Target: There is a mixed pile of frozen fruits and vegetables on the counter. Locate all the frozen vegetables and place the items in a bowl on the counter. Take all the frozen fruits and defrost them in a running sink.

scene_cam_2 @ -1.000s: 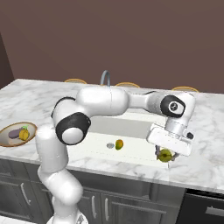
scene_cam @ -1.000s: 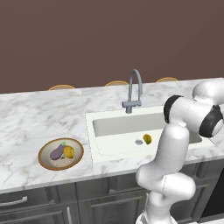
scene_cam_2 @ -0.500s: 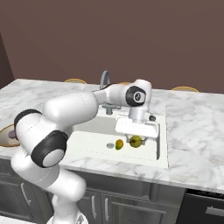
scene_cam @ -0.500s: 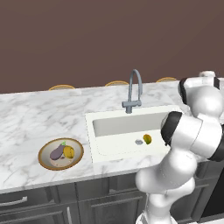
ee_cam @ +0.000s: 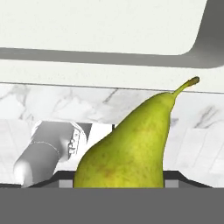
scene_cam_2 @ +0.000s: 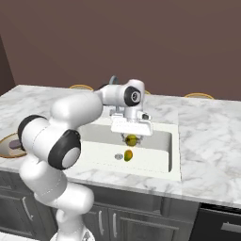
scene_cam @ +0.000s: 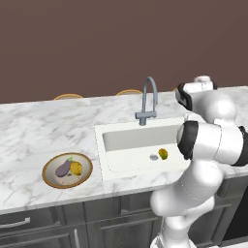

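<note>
Over the white sink [scene_cam_2: 153, 149], my gripper [scene_cam_2: 131, 134] is shut on a frozen fruit [scene_cam_2: 132, 140], a yellow-green pear that hangs well above the basin floor. The hand view shows this pear [ee_cam: 131, 148] close up, stem pointing up right, with the sink's rim and marble counter behind it. A second fruit [scene_cam_2: 128, 155] [scene_cam: 163, 154] lies on the basin floor beside the round grey drain [scene_cam: 154, 157]. To the left on the marble counter [scene_cam: 29, 135] sits the tan-rimmed bowl [scene_cam: 51, 162], holding the purple eggplant [scene_cam: 62, 168] and a yellow-orange vegetable [scene_cam: 76, 168].
The grey gooseneck tap [scene_cam: 147, 99] rises behind the sink. Thin tan-rimmed discs [scene_cam: 68, 97] [scene_cam_2: 197, 96] lie along the counter's back edge against the brown wall. Dark cabinets [scene_cam: 43, 227] run under the counter. My own arm [scene_cam: 208, 145] hides the sink's right end in the left base view.
My arm has swung left from the counter right of the sink to over the basin, carrying the fruit with it. The bowl and the fruit lying in the sink have not moved.
</note>
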